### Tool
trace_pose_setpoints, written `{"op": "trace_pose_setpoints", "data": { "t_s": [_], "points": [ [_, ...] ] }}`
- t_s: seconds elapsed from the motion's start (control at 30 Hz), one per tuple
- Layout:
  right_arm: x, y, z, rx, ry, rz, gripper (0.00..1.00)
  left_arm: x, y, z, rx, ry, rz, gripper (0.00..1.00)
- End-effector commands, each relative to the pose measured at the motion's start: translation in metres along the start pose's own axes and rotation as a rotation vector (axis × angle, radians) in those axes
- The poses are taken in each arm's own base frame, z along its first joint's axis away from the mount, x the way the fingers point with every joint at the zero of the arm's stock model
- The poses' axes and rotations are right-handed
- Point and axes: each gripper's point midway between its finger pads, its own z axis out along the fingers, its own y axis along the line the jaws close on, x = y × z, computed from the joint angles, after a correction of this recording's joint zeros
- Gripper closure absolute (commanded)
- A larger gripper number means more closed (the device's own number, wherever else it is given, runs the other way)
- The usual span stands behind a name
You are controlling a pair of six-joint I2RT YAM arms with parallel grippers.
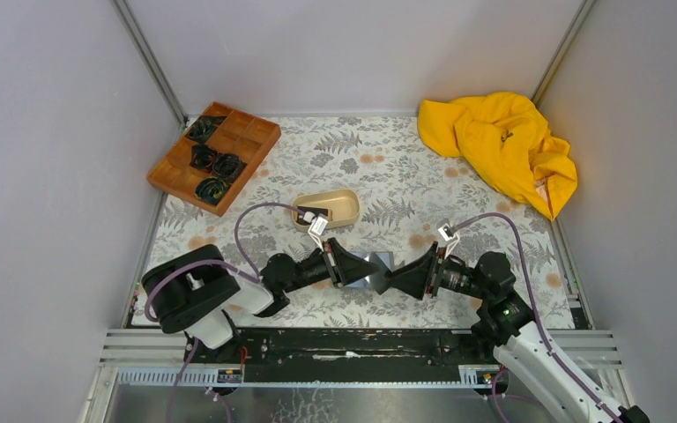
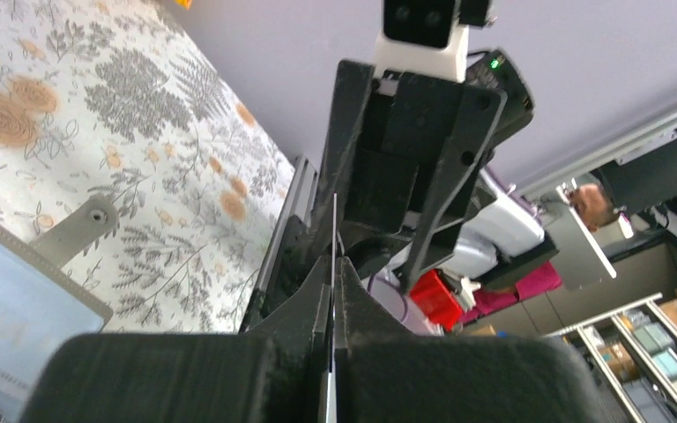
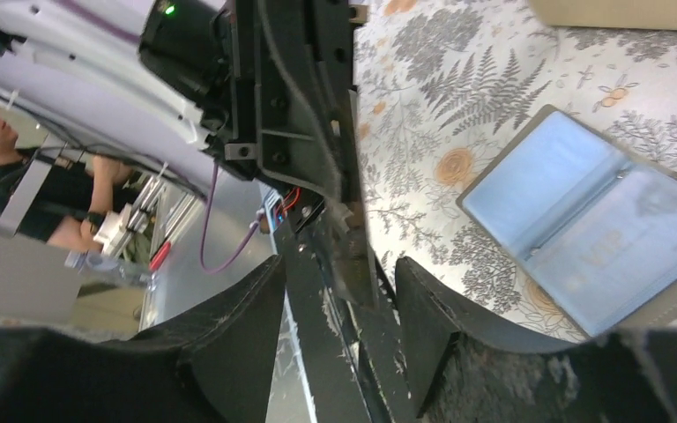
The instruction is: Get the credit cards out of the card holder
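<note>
The card holder [image 1: 381, 259] lies open on the flowered cloth between both grippers, its pale blue-grey inside facing up; it also shows in the left wrist view [image 2: 9, 304] and the right wrist view [image 3: 582, 229]. My left gripper [image 1: 363, 270] [image 2: 333, 264] is shut on a thin credit card [image 2: 333, 233], seen edge-on and held well above the table near the holder. My right gripper [image 1: 398, 278] [image 3: 339, 264] faces it tip to tip, with its jaws open and empty around the card's far edge.
A beige oval tray [image 1: 328, 208] with a small dark item in it stands just behind the holder. A brown compartment tray [image 1: 214, 156] is at the back left. A yellow cloth [image 1: 502, 145] is at the back right. The metal front rail [image 1: 361, 345] runs close in front of the grippers.
</note>
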Motion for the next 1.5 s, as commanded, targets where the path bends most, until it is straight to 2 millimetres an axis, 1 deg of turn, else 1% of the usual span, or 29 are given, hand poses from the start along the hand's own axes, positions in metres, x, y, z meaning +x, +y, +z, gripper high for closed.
{"op": "trace_pose_setpoints", "data": {
  "t_s": [0.0,0.1,0.17,0.23,0.27,0.3,0.4,0.47,0.5,0.57,0.6,0.67,0.7,0.8,0.87,0.97,1.1,1.2,1.3,1.47],
  "points": [
    [-0.026,-0.006,0.003,0.041,-0.156,-0.007,0.44,-0.035,-0.028,0.005,0.050,-0.192,0.004,1.00],
    [-0.028,-0.010,0.005,0.036,-0.176,0.006,0.45,-0.043,-0.043,0.005,0.077,-0.236,0.006,1.00],
    [-0.030,-0.005,0.007,0.003,-0.188,0.014,0.45,-0.048,-0.049,0.003,0.084,-0.264,0.012,1.00],
    [-0.033,0.002,0.008,-0.043,-0.207,0.016,0.50,-0.051,-0.053,0.000,0.087,-0.288,0.016,1.00],
    [-0.035,0.007,0.008,-0.072,-0.215,0.014,0.53,-0.052,-0.057,-0.001,0.095,-0.295,0.017,1.00],
    [-0.039,0.016,0.007,-0.115,-0.235,-0.005,0.54,-0.052,-0.061,-0.002,0.102,-0.302,0.020,1.00],
    [-0.042,0.039,0.001,-0.238,-0.257,-0.035,0.54,-0.056,-0.066,-0.008,0.093,-0.348,0.016,1.00],
    [-0.044,0.050,-0.002,-0.301,-0.271,-0.043,0.52,-0.060,-0.068,-0.012,0.086,-0.379,0.018,1.00],
    [-0.044,0.053,-0.003,-0.317,-0.275,-0.042,0.52,-0.061,-0.070,-0.014,0.085,-0.390,0.021,1.00],
    [-0.047,0.054,-0.003,-0.320,-0.285,-0.039,0.53,-0.064,-0.070,-0.018,0.076,-0.416,0.025,1.00],
    [-0.048,0.053,-0.002,-0.320,-0.290,-0.039,0.55,-0.066,-0.071,-0.019,0.076,-0.425,0.028,1.00],
    [-0.052,0.053,-0.001,-0.317,-0.303,-0.035,0.64,-0.067,-0.072,-0.020,0.067,-0.442,0.032,1.00],
    [-0.054,0.054,-0.001,-0.320,-0.305,-0.036,0.66,-0.068,-0.072,-0.019,0.064,-0.447,0.035,1.00],
    [-0.059,0.059,0.000,-0.331,-0.305,-0.037,0.67,-0.067,-0.071,-0.017,0.056,-0.449,0.039,1.00],
    [-0.061,0.060,0.002,-0.333,-0.303,-0.038,0.64,-0.066,-0.070,-0.015,0.054,-0.450,0.036,1.00],
    [-0.063,0.057,0.004,-0.319,-0.302,-0.038,0.59,-0.066,-0.072,-0.012,0.060,-0.446,0.038,1.00],
    [-0.064,0.056,0.005,-0.314,-0.302,-0.036,0.59,-0.065,-0.072,-0.011,0.058,-0.444,0.042,1.00],
    [-0.066,0.057,0.007,-0.313,-0.299,-0.032,0.61,-0.064,-0.071,-0.010,0.054,-0.442,0.038,1.00],
    [-0.066,0.056,0.008,-0.312,-0.302,-0.028,0.73,-0.062,-0.070,-0.007,0.056,-0.434,0.034,1.00],
    [-0.067,0.056,0.009,-0.315,-0.298,-0.022,0.75,-0.059,-0.067,-0.004,0.049,-0.422,0.029,1.00]
  ]
}}
